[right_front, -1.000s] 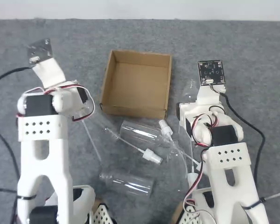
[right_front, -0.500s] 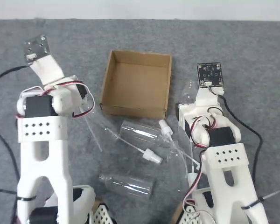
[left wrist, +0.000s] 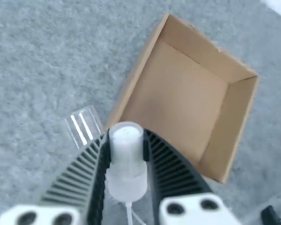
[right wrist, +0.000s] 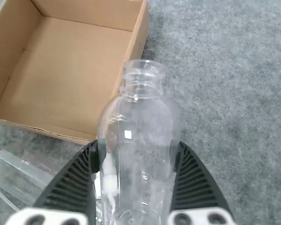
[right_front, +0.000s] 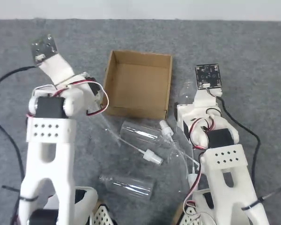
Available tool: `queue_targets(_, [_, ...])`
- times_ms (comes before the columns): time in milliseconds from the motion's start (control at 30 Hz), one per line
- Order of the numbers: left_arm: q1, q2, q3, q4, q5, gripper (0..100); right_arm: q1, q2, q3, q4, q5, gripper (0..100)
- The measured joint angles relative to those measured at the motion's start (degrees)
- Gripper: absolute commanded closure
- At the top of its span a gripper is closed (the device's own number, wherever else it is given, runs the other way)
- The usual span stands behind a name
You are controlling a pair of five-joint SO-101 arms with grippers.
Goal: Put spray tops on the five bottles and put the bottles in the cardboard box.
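Note:
My left gripper is shut on a white spray top, held above the grey carpet just off the near left corner of the cardboard box. My right gripper is shut on a clear uncapped bottle, whose open neck points past the box's right wall. From above, the box sits open and empty between the two arms. The held bottle shows beside its right side.
Two more clear bottles lie on their sides on the carpet in front of the box. Two loose spray tops with thin dip tubes rest among them. A clear bottle end lies left of the box.
My left arm has swung right toward the box's left corner with the spray top in it. The right arm has shifted slightly left with its bottle.

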Motion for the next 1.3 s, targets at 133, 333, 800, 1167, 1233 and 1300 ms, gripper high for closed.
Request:
queue_targets(133, [-0.1,-5.5,0.0,-0.7,1.8,99,-0.2,0.0,0.0,0.0,0.0,99.1])
queue_targets(333, [-0.1,-11.8,4.9,-6.1,3.9,99,-2.2,0.0,0.0,0.0,0.0,99.1])
queue_targets(800, [-0.1,-24.2,13.6,-13.5,10.0,99,-3.1,0.0,0.0,-2.7,0.0,99.1])
queue_targets(1167, [-0.1,-24.5,14.3,-13.7,13.4,99,-3.1,0.0,0.0,-2.7,4.6,99.1])
queue_targets(1233, [-0.1,-24.5,14.3,-13.7,13.4,99,-3.2,0.0,0.0,-4.1,6.2,99.1])
queue_targets(1300, [-1.5,-24.5,14.3,-13.7,13.6,99,-3.4,0.0,1.2,-6.3,6.9,99.1])
